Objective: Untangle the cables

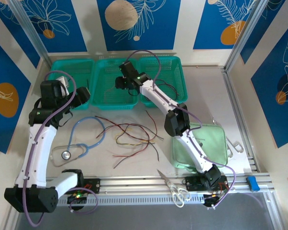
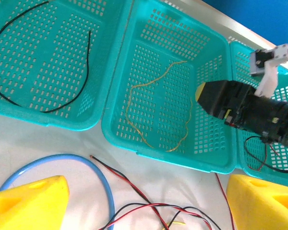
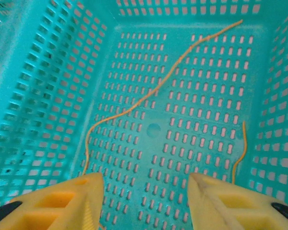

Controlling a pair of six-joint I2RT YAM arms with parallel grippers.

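A loose tangle of red, black and yellow cables (image 1: 134,136) lies mid-table. Its near strands (image 2: 149,207) lie well below my left gripper's yellow fingers (image 2: 31,201). The left gripper (image 1: 82,98) hovers open above the table by the baskets' front edge, holding nothing. A black cable (image 2: 19,103) lies in the left basket (image 2: 98,117). A yellow cable (image 3: 149,91) lies curled in the middle basket (image 3: 43,96). My right gripper (image 1: 121,81) hangs open over that basket, its fingers (image 3: 62,201) apart above the bare floor (image 3: 144,201). A black and red cable (image 2: 264,160) sits in the right basket.
A light-blue stethoscope (image 1: 84,141) lies left of the tangle, its tube (image 2: 98,172) well below the left fingers. A green pouch (image 1: 209,139) lies under the right arm. Scissors (image 1: 175,190) rest on the front rail, a blue block (image 1: 252,182) at its right end.
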